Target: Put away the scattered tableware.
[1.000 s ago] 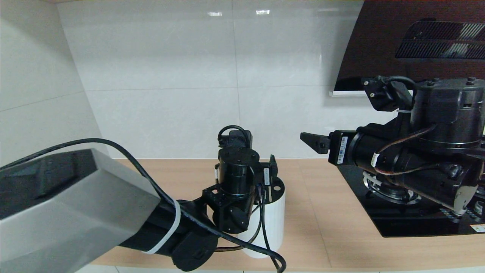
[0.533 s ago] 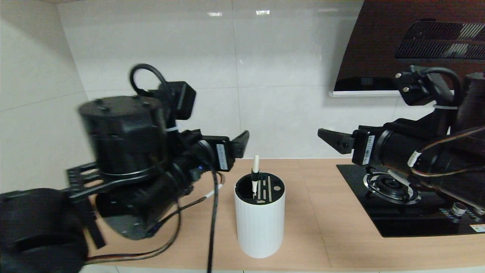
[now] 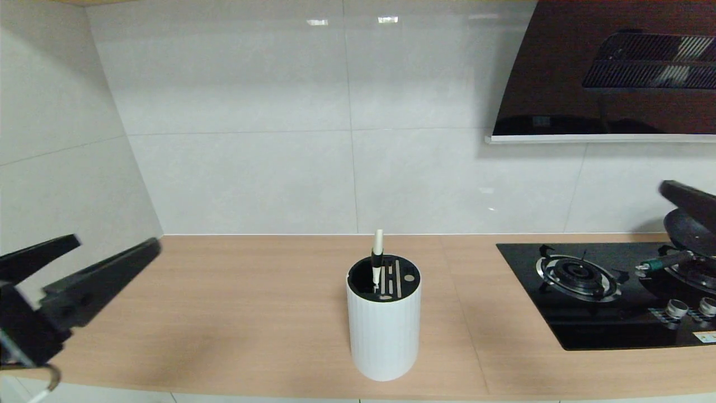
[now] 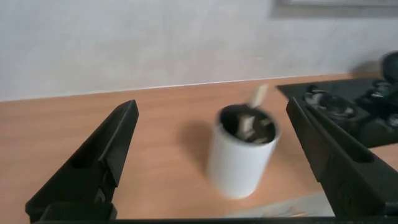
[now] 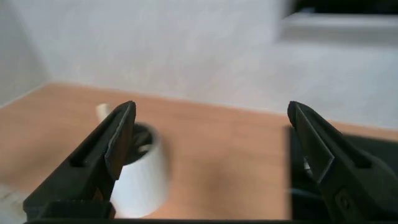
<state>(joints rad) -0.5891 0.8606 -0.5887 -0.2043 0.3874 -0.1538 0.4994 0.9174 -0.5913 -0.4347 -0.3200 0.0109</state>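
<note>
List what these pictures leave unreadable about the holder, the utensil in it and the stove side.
- Head view: the utensil sticks up by its handle; its working end is hidden inside the white holder, so its type is unknown.
- Both wrist views: the holder's top is blurred, slots unreadable.
- Head view: the green-handled item on the stove is lost behind dark shapes at the right edge; type unclear.

white ribbed holder (image 3: 383, 336), tan wood-grain counter (image 3: 251, 313), black hob (image 3: 593, 322)
</note>
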